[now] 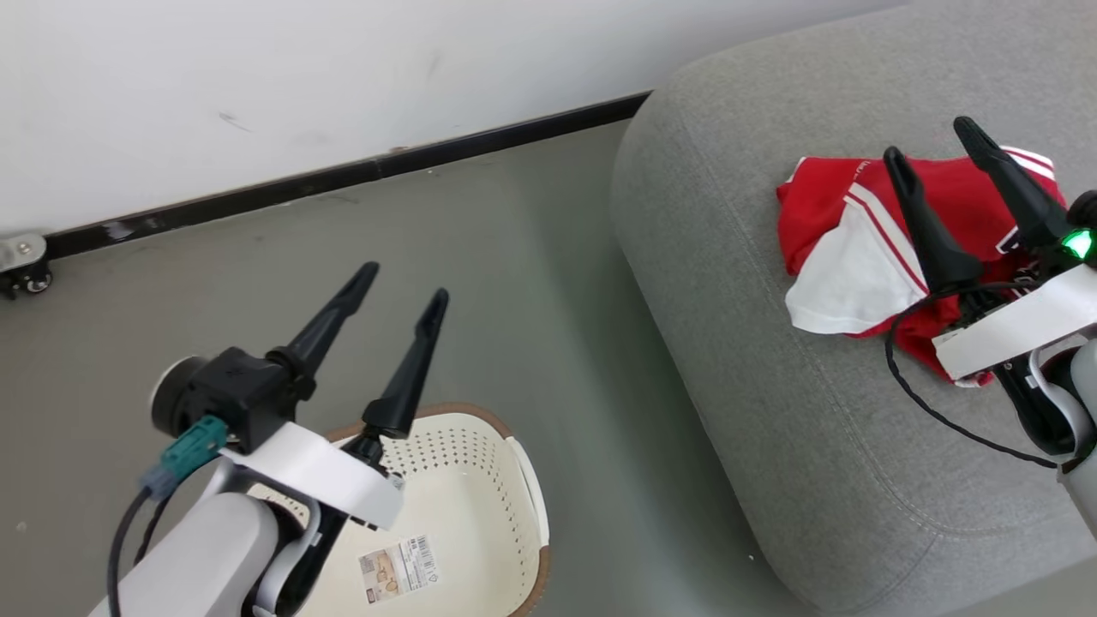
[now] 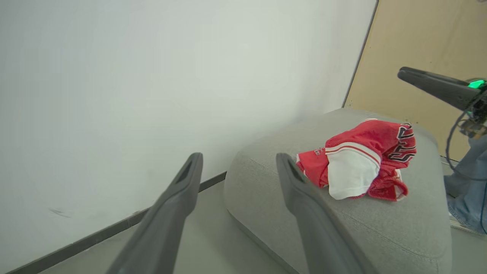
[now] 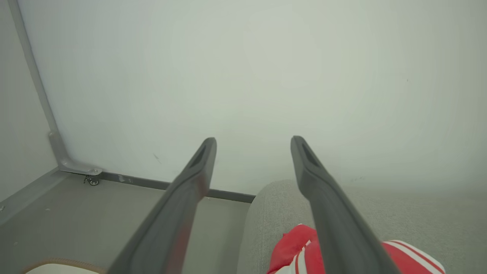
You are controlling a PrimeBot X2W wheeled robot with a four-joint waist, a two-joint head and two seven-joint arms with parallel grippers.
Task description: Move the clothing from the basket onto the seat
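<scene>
The red and white clothing (image 1: 866, 240) lies crumpled on top of the grey seat (image 1: 754, 368); from the left wrist it shows as a heap (image 2: 357, 167), and its edge shows in the right wrist view (image 3: 293, 251). Above that heap my right gripper (image 1: 930, 137) hangs open with nothing between its fingers (image 3: 327, 190). On the floor at lower left stands the cream basket (image 1: 480, 514), with no clothing in the part that shows. My left gripper (image 1: 403, 283) is held open and empty over the basket's far rim, its fingers (image 2: 175, 209) pointing towards the wall.
A white wall with a dark baseboard (image 1: 360, 171) runs behind the grey floor (image 1: 531, 283). A castor wheel (image 1: 26, 266) sits at the far left by the wall. In the left wrist view a person's jeans-clad leg (image 2: 468, 179) stands beside the seat, before a tan panel (image 2: 430, 45).
</scene>
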